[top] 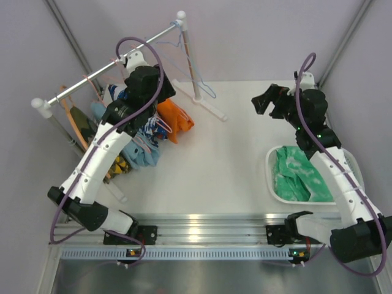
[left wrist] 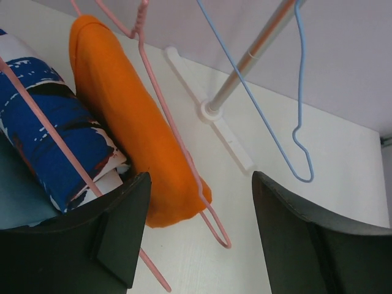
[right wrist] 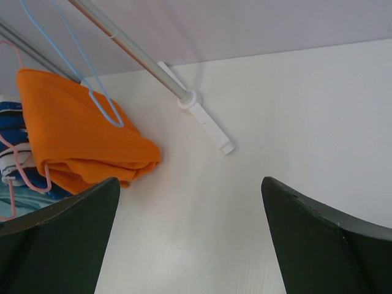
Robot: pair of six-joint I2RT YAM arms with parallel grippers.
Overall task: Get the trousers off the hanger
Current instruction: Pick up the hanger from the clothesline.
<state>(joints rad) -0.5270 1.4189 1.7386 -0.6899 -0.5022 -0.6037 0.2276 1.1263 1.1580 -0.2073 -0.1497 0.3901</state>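
Note:
Orange trousers [top: 176,121] [left wrist: 125,131] [right wrist: 76,131] hang folded over a pink hanger [left wrist: 184,164] on the rack's rail [top: 110,60]. Beside them hang blue-and-white patterned trousers [left wrist: 52,131], light blue ones [top: 142,154] and olive camouflage ones [top: 82,120]. Mint green trousers [top: 300,174] lie in the white basket [top: 272,184]. My left gripper [left wrist: 199,184] is open just above and behind the orange trousers, its jaws either side of the hanger's lower loop without touching it. Over the table's far right, my right gripper [top: 266,101] [right wrist: 190,196] is open and holds nothing.
An empty light blue wire hanger [top: 197,73] [left wrist: 300,122] [right wrist: 92,92] dangles from the rail near the rack's upright post [top: 188,55]. The post's white foot [top: 211,105] [right wrist: 205,122] lies on the table. Grey walls close in the back and sides.

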